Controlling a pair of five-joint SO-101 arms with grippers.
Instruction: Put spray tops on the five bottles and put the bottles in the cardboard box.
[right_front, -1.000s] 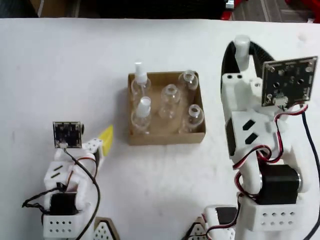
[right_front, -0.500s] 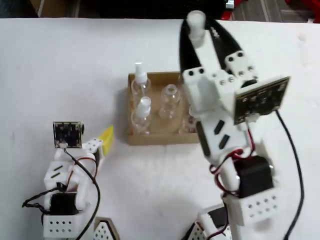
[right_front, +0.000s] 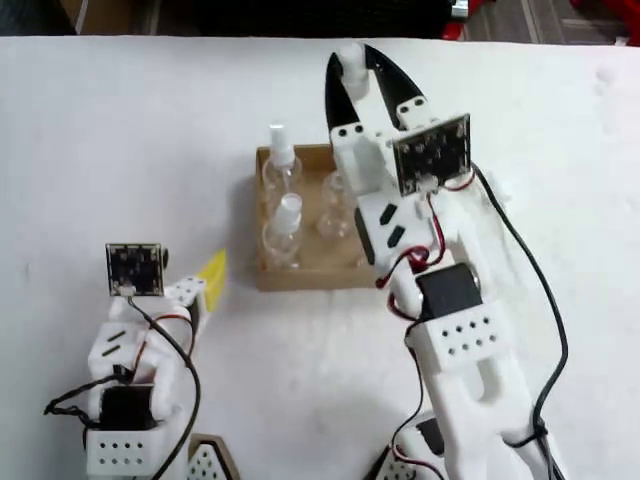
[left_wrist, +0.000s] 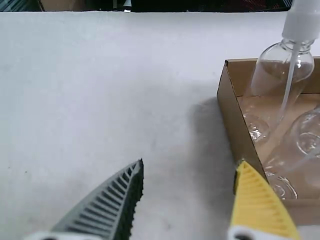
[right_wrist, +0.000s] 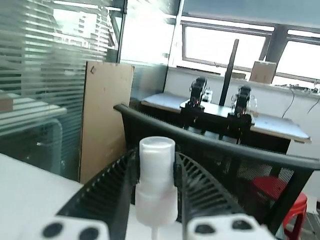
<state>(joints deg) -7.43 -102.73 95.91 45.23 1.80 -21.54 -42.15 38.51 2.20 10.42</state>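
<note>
A cardboard box (right_front: 300, 276) at the table's middle holds several clear bottles. Two at its left side carry white spray tops (right_front: 282, 143) (right_front: 289, 210); the arm hides part of the others. My right gripper (right_front: 352, 68) hangs above the box's far edge, shut on a white spray top (right_front: 349, 63) (right_wrist: 156, 175) held upright between its black fingers (right_wrist: 115, 180). My left gripper (left_wrist: 187, 200) stands open low over the table, just left of the box (left_wrist: 235, 135), with a topped bottle (left_wrist: 280, 65) inside the box ahead of it.
The white table (right_front: 130, 130) spreads to the left and behind the box. My left arm's base (right_front: 125, 420) stands at the front left. The right arm's body (right_front: 450, 330) leans over the box's right half.
My right arm has swung left with the spray top, from the right of the box to above its far edge, and now covers the box's right side. The left arm has kept still.
</note>
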